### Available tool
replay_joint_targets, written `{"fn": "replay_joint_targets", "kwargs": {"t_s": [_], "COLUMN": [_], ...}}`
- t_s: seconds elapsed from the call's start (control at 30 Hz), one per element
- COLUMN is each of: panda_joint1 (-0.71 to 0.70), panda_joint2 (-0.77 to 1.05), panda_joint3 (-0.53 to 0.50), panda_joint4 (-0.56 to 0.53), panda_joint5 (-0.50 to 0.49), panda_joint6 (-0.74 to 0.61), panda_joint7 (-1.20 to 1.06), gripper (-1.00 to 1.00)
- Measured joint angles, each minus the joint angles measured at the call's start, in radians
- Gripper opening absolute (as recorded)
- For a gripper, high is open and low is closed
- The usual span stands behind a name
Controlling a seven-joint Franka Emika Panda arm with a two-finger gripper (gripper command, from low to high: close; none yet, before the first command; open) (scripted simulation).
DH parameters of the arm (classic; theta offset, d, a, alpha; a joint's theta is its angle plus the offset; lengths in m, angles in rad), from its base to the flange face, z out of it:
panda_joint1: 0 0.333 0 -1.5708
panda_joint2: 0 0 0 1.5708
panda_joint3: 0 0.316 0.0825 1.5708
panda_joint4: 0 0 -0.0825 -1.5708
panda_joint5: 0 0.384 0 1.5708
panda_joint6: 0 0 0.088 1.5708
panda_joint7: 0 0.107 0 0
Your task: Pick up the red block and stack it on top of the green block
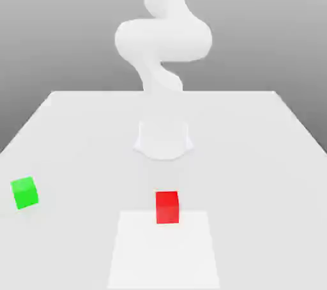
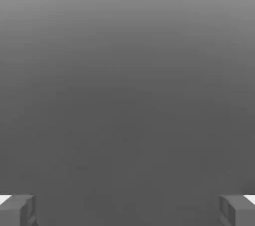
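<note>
The red block (image 1: 167,207) sits on the white table (image 1: 255,154) near the front, at the middle. The green block (image 1: 24,193) rests on the table far toward the exterior view's left, well apart from the red one. In the hand view my gripper (image 2: 127,210) is open: its two grey fingertips (image 2: 17,210) stand wide apart with nothing between them, against a plain grey background. The white arm (image 1: 163,39) rises behind the blocks at the table's middle.
The arm's round base (image 1: 163,140) stands on the table behind the red block. A slightly brighter square patch (image 1: 165,250) marks the table's front, touching the red block's near side. The table's edges run back on both sides.
</note>
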Motion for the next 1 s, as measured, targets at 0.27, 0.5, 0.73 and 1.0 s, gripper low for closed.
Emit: {"fn": "replay_joint_targets", "kwargs": {"t_s": [0.27, 0.5, 0.73, 1.0], "panda_joint1": [0.011, 0.021, 0.027, 0.025], "panda_joint2": [0.221, 0.441, 0.799, 0.898], "panda_joint3": [-0.001, -0.003, -0.003, 0.000], "panda_joint4": [-0.263, -0.516, -0.586, -0.574], "panda_joint5": [-0.001, -0.001, 0.002, 0.001], "panda_joint6": [0.190, 0.373, 0.662, 0.748], "panda_joint7": [-0.018, -0.036, -0.046, -0.044], "gripper": [0.00, 0.00, 0.00, -1.00]}}
